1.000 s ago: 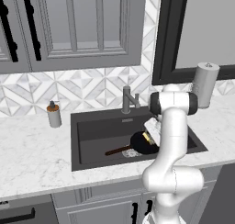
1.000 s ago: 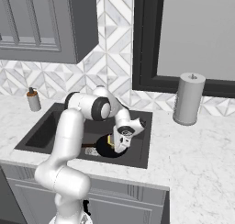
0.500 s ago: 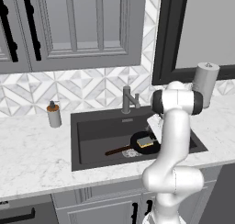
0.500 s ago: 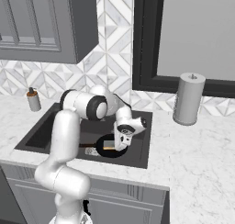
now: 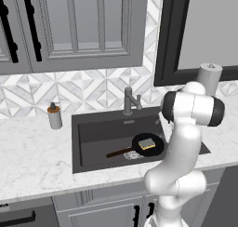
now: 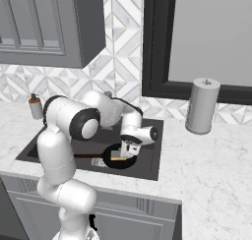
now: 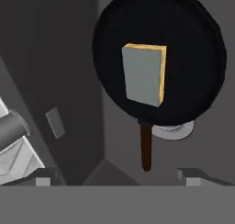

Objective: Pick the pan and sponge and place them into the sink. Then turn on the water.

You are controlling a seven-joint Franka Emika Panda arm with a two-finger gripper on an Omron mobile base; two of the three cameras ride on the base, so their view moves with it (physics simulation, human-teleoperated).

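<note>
Arm: white Franka rising from in front of the counter (image 5: 37,175), upper links bent forward over the sink (image 5: 93,133), wrist turned down toward the basin's right end. In the right base view the forearm reaches from the shoulder across the basin and the hand hangs above and to the right of the pan.

End effector (image 6: 129,150): pointing down into the sink, above and to the right of the pan. Its two fingertips (image 7: 43,178) sit at the bottom corners of the hand view, spread wide apart, with nothing between them. Jaws fully open, holding nothing.

Pan (image 5: 147,145): black, round, lying flat on the sink floor at the right end of the basin. Brown handle (image 5: 118,152) points left along the floor. The pan's edge overlaps the round metal drain (image 7: 173,130).

Sponge (image 7: 143,75): yellow body, grey-green top layer facing up, resting inside the pan near its middle, clear of the fingertips.

Faucet (image 5: 130,100): grey, angular, on the rear rim of the sink, behind the pan.

Soap dispenser (image 5: 55,116): on the counter left of the sink, near the backsplash.

Paper towel roll (image 6: 202,106): upright on the counter right of the sink, well apart from the basin.
</note>
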